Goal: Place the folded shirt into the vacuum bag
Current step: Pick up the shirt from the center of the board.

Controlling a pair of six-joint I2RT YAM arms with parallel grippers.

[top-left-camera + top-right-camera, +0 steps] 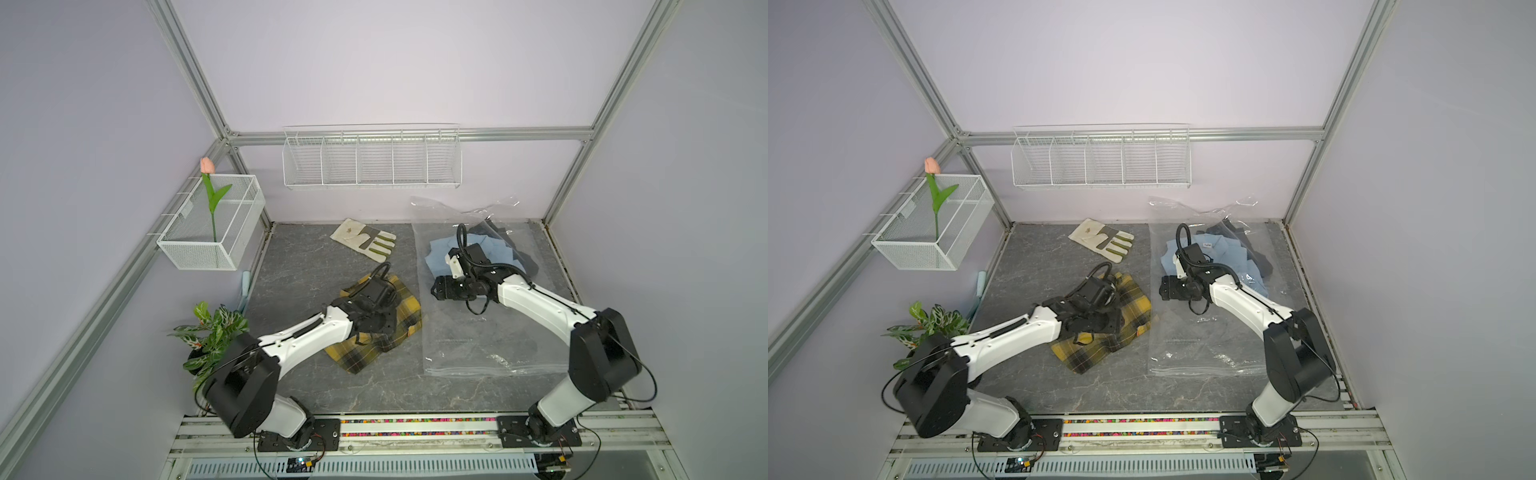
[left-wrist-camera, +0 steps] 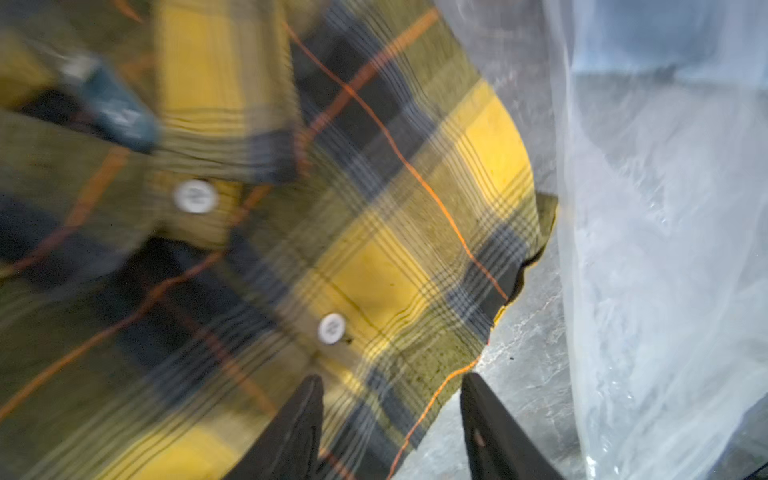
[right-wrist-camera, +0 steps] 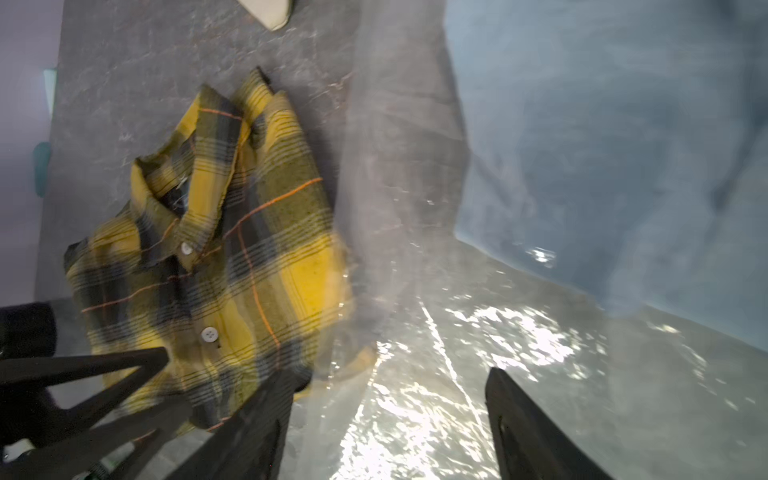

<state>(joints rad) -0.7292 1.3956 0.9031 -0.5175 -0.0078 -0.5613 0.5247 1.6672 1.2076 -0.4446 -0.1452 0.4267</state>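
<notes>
Yellow folded shirt (image 1: 353, 357) lies on the table (image 1: 299, 270), just beside the vacuum bag (image 1: 478, 332), not in it.

If it is lifted by one edge, the shirt can flop open. It can also bump the slippery plastic and push the bag away. The left arm reaches low over the shirt. The left gripper (image 2: 388, 378) hangs above the shirt with its jaws apart, and holds nothing. The right arm bends across the bag. The right gripper (image 3: 392, 374) points toward the shirt with its jaws spread wide.

Blurred close-up of folded shirt (image 2: 374, 249)
</notes>
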